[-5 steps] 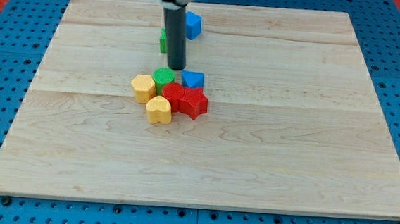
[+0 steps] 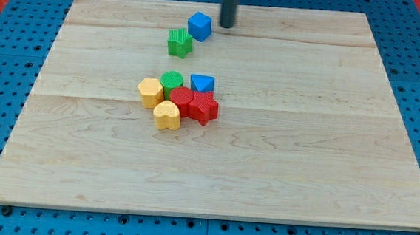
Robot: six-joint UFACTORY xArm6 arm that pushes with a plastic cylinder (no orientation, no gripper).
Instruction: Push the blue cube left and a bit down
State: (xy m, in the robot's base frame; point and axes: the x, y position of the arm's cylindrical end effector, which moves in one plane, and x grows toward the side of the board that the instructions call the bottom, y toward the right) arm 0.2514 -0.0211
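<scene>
The blue cube (image 2: 199, 26) sits near the view's top, left of centre, on the wooden board (image 2: 305, 139). A green star-shaped block (image 2: 179, 43) lies just below and left of it, close to touching. My tip (image 2: 227, 26) is at the view's top, a short gap to the right of the blue cube, not touching it.
A cluster sits mid-board: a green cylinder (image 2: 172, 81), a blue triangular block (image 2: 202, 83), a yellow hexagonal block (image 2: 150, 92), a yellow heart-shaped block (image 2: 166, 115), a red cylinder (image 2: 182, 98) and a red star-shaped block (image 2: 203, 108).
My tip has moved up and to the right, from just above the cluster to the right side of the blue cube. The green star block now shows. No block has moved.
</scene>
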